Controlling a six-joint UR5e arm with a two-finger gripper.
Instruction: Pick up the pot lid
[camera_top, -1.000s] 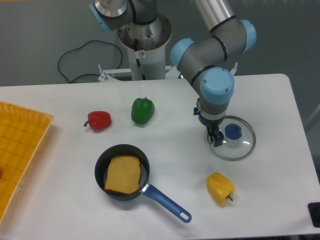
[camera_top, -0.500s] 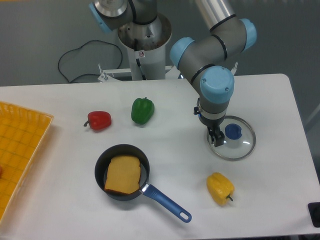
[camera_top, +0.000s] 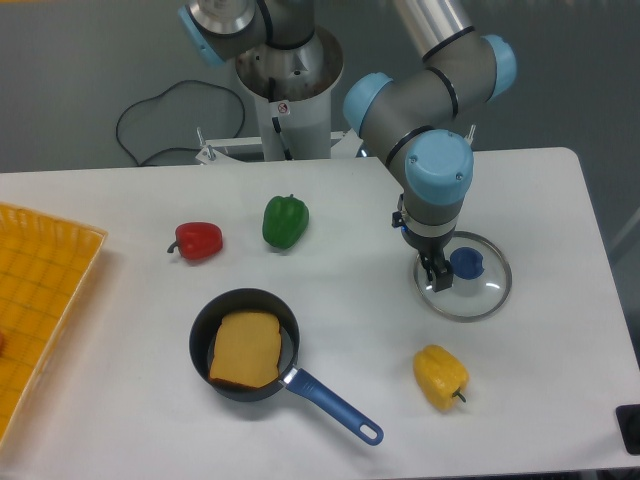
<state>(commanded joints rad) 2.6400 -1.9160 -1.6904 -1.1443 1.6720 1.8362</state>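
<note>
The gripper (camera_top: 425, 262), spread or pressed together I can't tell, is at the round pot lid (camera_top: 486, 298), blue knob (camera_top: 467, 263) up, toward the table's (camera_top: 555, 370) right edge in view.

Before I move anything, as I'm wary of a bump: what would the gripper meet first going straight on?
Most likely the pot lid, picture-left of its blue knob, though the gripper's height above it is unclear.

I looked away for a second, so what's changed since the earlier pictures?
The pincer has shifted slightly to the right in the picture, towards the blue knob of the lid. Nothing was visibly taken hold of or let go. The lid, the pan and the green, red and yellow peppers stayed put.
</note>
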